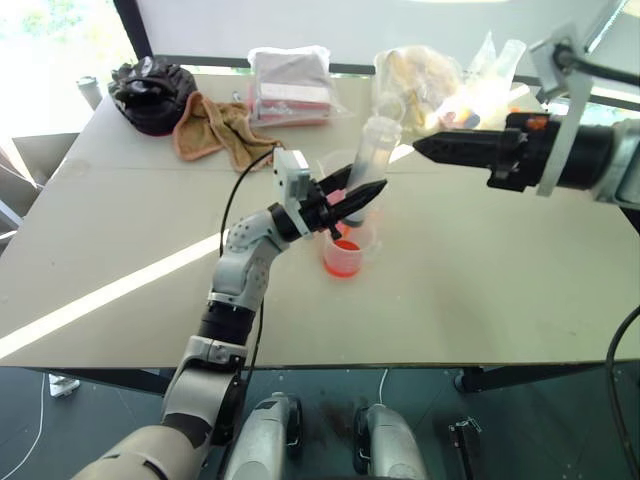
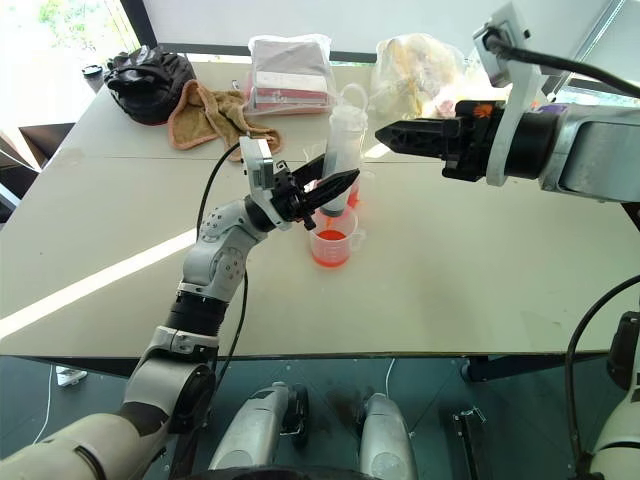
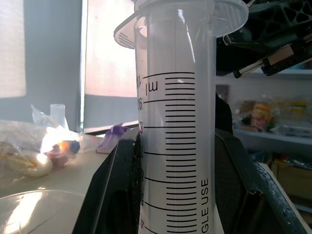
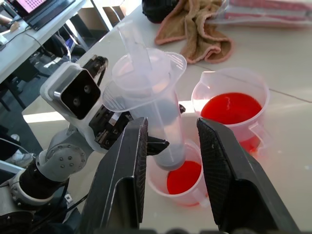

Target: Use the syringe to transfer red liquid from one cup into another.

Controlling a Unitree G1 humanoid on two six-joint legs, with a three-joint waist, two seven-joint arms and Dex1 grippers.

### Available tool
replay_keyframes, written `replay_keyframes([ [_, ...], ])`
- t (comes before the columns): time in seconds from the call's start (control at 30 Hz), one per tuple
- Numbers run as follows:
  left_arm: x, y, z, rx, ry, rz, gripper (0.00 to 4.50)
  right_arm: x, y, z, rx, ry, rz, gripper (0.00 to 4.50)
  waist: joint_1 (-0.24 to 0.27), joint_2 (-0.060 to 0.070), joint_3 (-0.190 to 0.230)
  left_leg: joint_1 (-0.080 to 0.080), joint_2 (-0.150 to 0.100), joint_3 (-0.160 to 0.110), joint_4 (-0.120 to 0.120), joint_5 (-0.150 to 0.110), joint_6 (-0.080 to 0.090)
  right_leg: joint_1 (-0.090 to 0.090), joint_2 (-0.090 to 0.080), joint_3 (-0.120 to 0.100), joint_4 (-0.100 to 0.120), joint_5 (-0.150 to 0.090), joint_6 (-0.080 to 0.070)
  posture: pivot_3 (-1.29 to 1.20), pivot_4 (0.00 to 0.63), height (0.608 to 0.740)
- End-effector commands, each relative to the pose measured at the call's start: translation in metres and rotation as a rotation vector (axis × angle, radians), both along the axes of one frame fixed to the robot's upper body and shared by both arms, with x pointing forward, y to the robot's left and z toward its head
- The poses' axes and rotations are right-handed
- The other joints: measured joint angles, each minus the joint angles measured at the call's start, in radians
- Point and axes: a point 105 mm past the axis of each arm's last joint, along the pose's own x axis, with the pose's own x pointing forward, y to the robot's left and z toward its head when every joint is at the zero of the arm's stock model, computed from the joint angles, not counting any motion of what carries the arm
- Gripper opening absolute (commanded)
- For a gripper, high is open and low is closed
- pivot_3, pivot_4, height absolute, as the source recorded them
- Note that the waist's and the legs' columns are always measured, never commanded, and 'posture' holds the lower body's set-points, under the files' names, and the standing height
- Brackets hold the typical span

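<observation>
syringe barrel, "ml" scale ("GLE USE")

Syringe barrel upright, close up, clamped between left gripper black fingers. Printed black scale marks, "ml" near top, letters "GLE USE" lower down. Wide flange at barrel top. Black machine part just behind flange, identity unclear. Table surface beyond, plastic bags with coloured items on it, small clear container, purple object. Shelves with clutter further back.
</observation>
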Motion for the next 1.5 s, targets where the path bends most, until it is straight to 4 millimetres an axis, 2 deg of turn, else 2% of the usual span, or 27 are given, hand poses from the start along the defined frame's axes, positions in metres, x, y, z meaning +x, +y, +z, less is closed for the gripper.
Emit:
replay_keyframes([
  [0.03, -0.003, 0.001, 0.026, -0.049, -0.053, -0.003, 1.37, -0.004, 0.002, 0.008, 0.023, -0.051, 0.022, 1.61, 0.002, 0.000, 0.000, 0.000, 0.000, 0.000, 0.000, 0.000, 0.000, 0.000, 0.000, 0.000, 0.000, 0.000, 0.000, 0.00, 0.150, 0.740],
  [0.1, 0.003, 0.005, 0.035, -0.095, -0.009, 0.012, 1.37, -0.001, 0.002, 0.004, 0.024, -0.042, 0.017, 1.61, 0.001, 0.000, 0.000, 0.000, 0.000, 0.000, 0.000, 0.000, 0.000, 0.000, 0.000, 0.000, 0.000, 0.000, 0.000, 0.00, 0.150, 0.740],
  [0.27, 0.029, 0.028, 0.067, -0.310, 0.260, 0.069, 1.37, 0.013, -0.002, -0.006, 0.036, -0.008, -0.037, 1.61, 0.000, 0.000, 0.000, 0.000, 0.000, 0.000, 0.001, 0.000, 0.000, 0.001, 0.000, 0.000, 0.000, 0.001, 0.001, 0.00, 0.150, 0.740],
  [0.4, 0.048, 0.050, 0.073, -0.367, 0.478, 0.130, 1.37, 0.017, -0.002, -0.013, 0.032, 0.011, -0.049, 1.61, 0.000, 0.000, 0.000, 0.000, 0.000, 0.000, 0.001, 0.003, -0.004, 0.001, 0.002, 0.000, 0.000, 0.001, 0.001, 0.00, 0.150, 0.740],
  [0.6, 0.063, 0.084, 0.039, -0.221, 0.854, 0.282, 1.37, 0.022, -0.001, -0.019, 0.023, 0.031, -0.068, 1.61, 0.001, 0.000, 0.000, 0.000, 0.000, 0.000, 0.001, 0.003, -0.005, 0.001, 0.004, 0.000, 0.001, 0.001, 0.001, 0.00, 0.150, 0.740],
  [0.77, 0.062, 0.094, -0.005, -0.041, 1.100, 0.410, 1.37, 0.023, 0.000, -0.018, 0.015, 0.025, -0.060, 1.61, 0.004, -0.001, 0.000, 0.000, -0.001, 0.000, 0.001, 0.003, -0.005, 0.002, 0.003, -0.001, 0.000, 0.002, 0.003, 0.00, 0.150, 0.740],
  [0.93, 0.060, 0.096, -0.036, 0.077, 1.245, 0.506, 1.37, 0.026, -0.001, -0.018, 0.011, 0.024, -0.071, 1.61, 0.002, -0.001, 0.000, 0.001, -0.001, 0.000, 0.001, 0.003, -0.005, 0.003, 0.003, 0.000, 0.000, 0.003, 0.005, 0.00, 0.150, 0.740],
  [1.27, 0.058, 0.104, -0.071, 0.241, 1.296, 0.658, 1.37, 0.022, 0.002, -0.019, -0.003, 0.013, -0.062, 1.61, 0.002, -0.001, 0.000, 0.001, -0.001, 0.000, 0.001, 0.004, -0.007, 0.002, 0.003, 0.000, -0.001, 0.003, 0.005, 0.00, 0.150, 0.740],
  [1.33, 0.057, 0.107, -0.074, 0.259, 1.295, 0.671, 2.38, 0.021, 0.002, -0.020, -0.005, 0.012, -0.063, 1.66, 0.001, -0.001, 0.000, 0.001, -0.001, 0.000, 0.000, 0.003, -0.008, 0.002, 0.003, 0.000, -0.001, 0.003, 0.005, 0.00, 0.150, 0.740],
  [1.5, 0.055, 0.109, -0.073, 0.281, 1.277, 0.665, 4.44, 0.020, 0.001, -0.022, -0.014, 0.013, -0.065, 1.66, 0.000, -0.001, 0.000, 0.002, -0.001, 0.001, 0.000, 0.003, -0.011, 0.002, 0.003, 0.000, -0.001, 0.003, 0.005, 0.00, 0.150, 0.740],
])
